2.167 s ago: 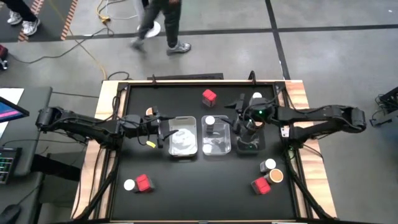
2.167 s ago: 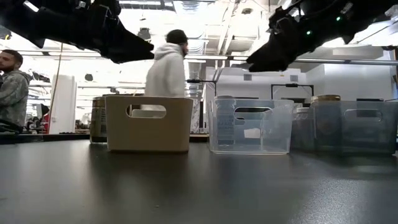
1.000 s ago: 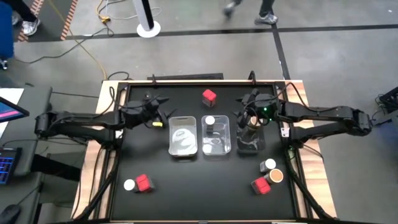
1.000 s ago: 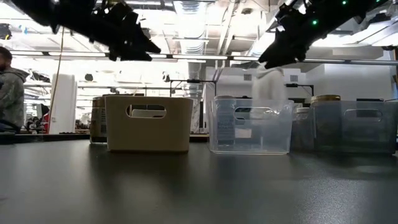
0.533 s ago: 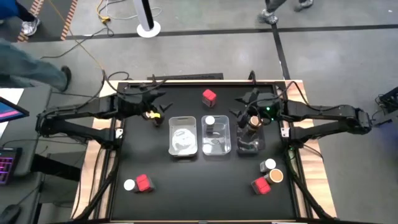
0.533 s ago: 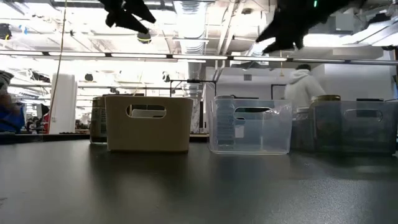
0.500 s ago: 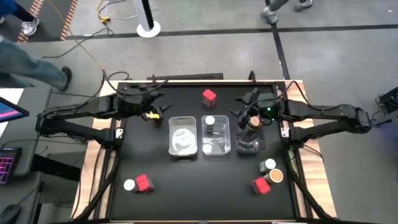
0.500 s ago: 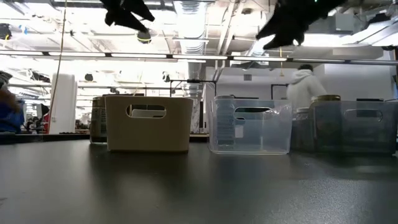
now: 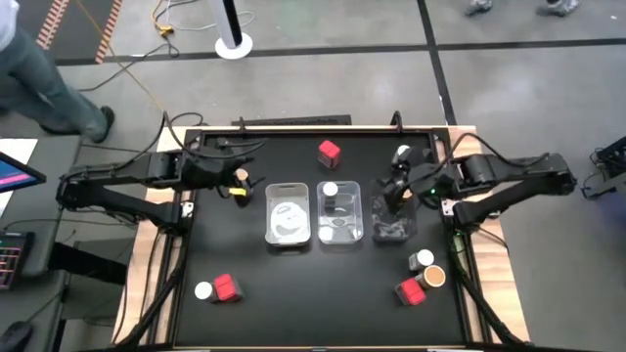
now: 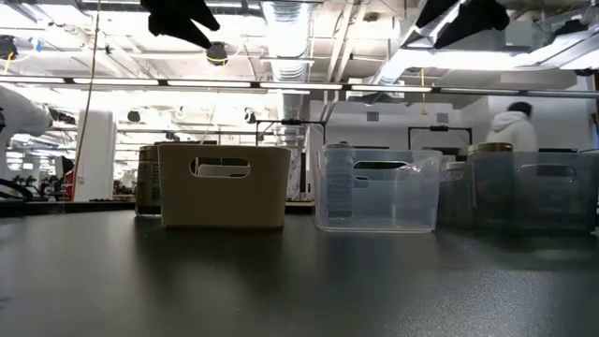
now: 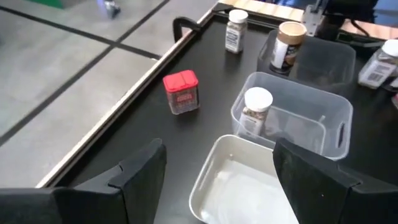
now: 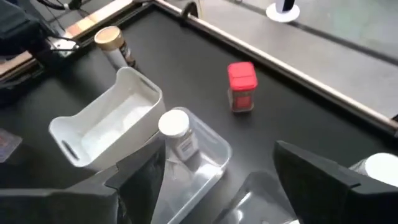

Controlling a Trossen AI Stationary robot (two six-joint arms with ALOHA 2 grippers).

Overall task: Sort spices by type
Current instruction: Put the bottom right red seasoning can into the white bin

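While both arms hang above the matte black table (image 9: 313, 313), we note three rectangular trays side by side at its middle: an opaque white tray (image 9: 288, 214) on the left, smooth and round-cornered; a clear plastic tray (image 9: 340, 215) in the centre; a third clear tray (image 9: 394, 223) on the right. In the centre tray stands one white-lidded jar (image 9: 331, 191), a small round cylinder with a paper label, at the tray's far end. A brown-lidded jar (image 11: 288, 43) stands upright in the right tray. A red-capped box (image 9: 329, 152), squarish, stands alone on the table far of the trays. Another white-lidded jar (image 9: 403, 154) stands near the far right edge. A brown-lidded jar (image 9: 237, 176) stands left of the white tray, just beside the left gripper (image 9: 233, 171). Near left: a white-lidded jar (image 9: 202, 290) touching a red box (image 9: 227, 287). Near right: a white-lidded jar (image 9: 424, 260), a brown-lidded jar (image 9: 434, 278) and a red box (image 9: 410, 292), clustered close. The left gripper hovers left of the white tray, its fingers (image 11: 134, 171) spread wide with nothing between them. The right gripper (image 9: 399, 181) sits over the far end of the right tray, fingers (image 12: 317, 171) likewise spread and empty.
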